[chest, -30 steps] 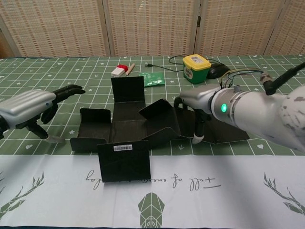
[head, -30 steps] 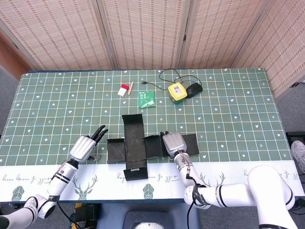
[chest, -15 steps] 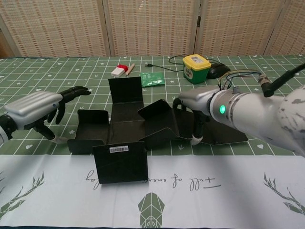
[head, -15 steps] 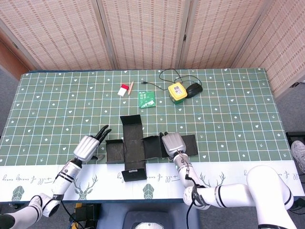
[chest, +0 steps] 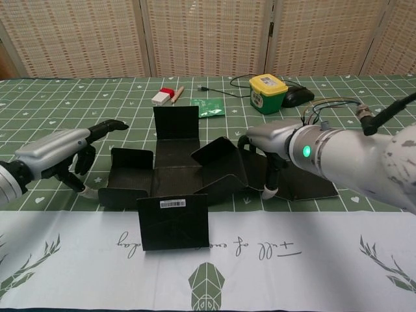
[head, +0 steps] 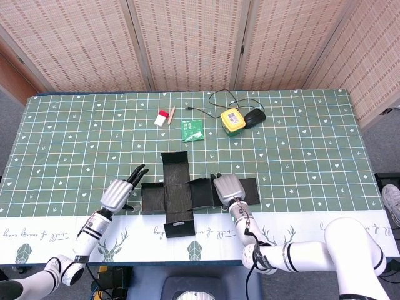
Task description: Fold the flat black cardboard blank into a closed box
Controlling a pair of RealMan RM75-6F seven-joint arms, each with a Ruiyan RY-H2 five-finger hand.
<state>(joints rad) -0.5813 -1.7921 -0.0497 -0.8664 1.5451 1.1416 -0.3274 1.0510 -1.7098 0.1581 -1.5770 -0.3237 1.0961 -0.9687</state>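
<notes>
Sitting near the front middle of the table (head: pixel 300 150), the black cardboard blank (head: pixel 177 195) is a cross of panels, partly raised: in the chest view the back flap (chest: pixel 175 122) stands up, the left flap (chest: pixel 130 170) is tilted up, the right inner flap (chest: pixel 218 156) leans at an angle, and the front flap (chest: pixel 174 221) with a white barcode label (chest: pixel 172 203) stands nearly upright over the white table runner (chest: pixel 312 250). Right hand (head: pixel 229 189) is palm-down on the blank's right side, fingers curled downward with tips at the flat right panel (chest: pixel 305 185); it presses on the card, can't tell whether it actually grips anything. Left hand (head: pixel 120 193) is just beside the left flap's outer edge, fingers apart and pointing toward the blank, holding nothing; whether its thumb touches the flap can't be made out. Further back on the green cloth: a red-and-white small box (head: pixel 164 117) with a thin wooden stick (head: pixel 172 114) beside it, a green packet (head: pixel 192 130), a yellow-lidded green tub with the mouse's black cable (head: pixel 215 100) behind it, and a black mouse (head: pixel 254 116) touching or just beside that tub.
</notes>
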